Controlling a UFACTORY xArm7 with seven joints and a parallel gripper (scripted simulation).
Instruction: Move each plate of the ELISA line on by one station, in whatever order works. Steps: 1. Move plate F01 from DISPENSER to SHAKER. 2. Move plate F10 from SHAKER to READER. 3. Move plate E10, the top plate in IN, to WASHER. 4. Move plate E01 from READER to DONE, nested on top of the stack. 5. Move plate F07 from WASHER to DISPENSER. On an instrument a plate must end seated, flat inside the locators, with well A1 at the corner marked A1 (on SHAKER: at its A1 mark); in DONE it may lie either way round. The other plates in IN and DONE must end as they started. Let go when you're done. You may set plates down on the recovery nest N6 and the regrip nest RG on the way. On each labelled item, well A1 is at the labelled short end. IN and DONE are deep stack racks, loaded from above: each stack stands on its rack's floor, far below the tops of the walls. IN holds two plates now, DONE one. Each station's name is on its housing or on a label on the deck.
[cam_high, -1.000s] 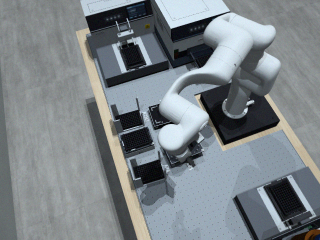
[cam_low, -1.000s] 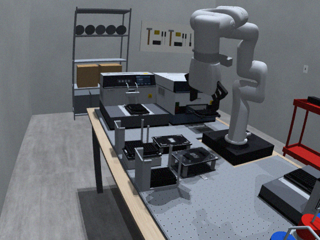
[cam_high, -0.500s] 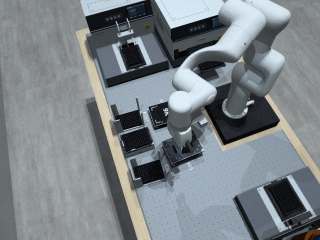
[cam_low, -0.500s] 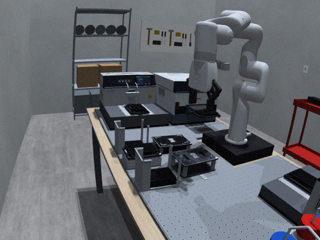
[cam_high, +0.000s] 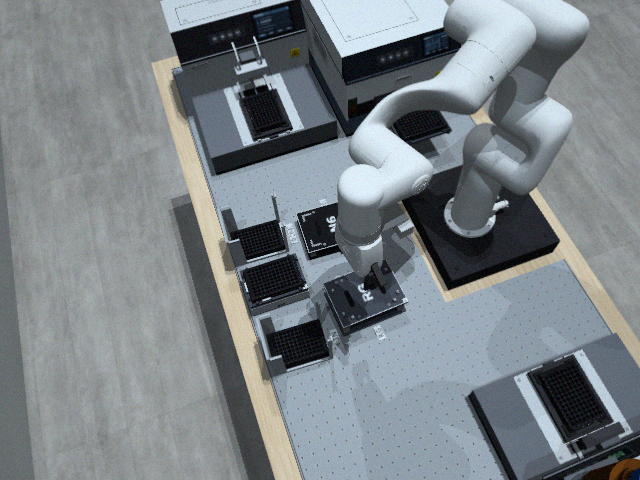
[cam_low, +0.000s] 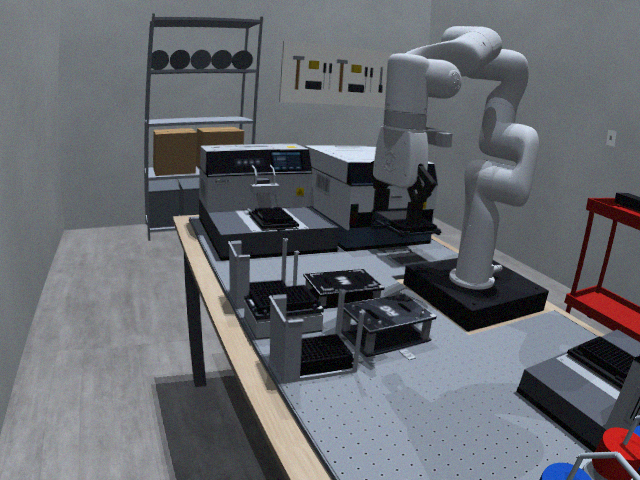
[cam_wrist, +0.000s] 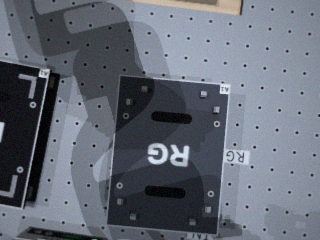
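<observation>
My gripper (cam_high: 376, 277) is open and empty. It hangs high above the black regrip nest RG (cam_high: 364, 299), well clear of it in the side view (cam_low: 405, 202). The wrist view looks straight down on the empty RG nest (cam_wrist: 170, 155). Black well plates sit on the back left instrument (cam_high: 266, 112), on the tray of the back right instrument (cam_high: 419, 124), on the front right instrument (cam_high: 571, 397) and on the low unit at the left edge (cam_high: 273, 279). Two deep racks beside that unit hold plates (cam_high: 256, 238) (cam_high: 297, 343). I cannot read the plate labels.
The recovery nest N6 (cam_high: 323, 229) is empty, just behind RG, and its edge shows in the wrist view (cam_wrist: 20, 135). The arm's black base block (cam_high: 480, 227) stands right of the nests. Tall rack walls and posts (cam_low: 284, 258) rise at the left edge.
</observation>
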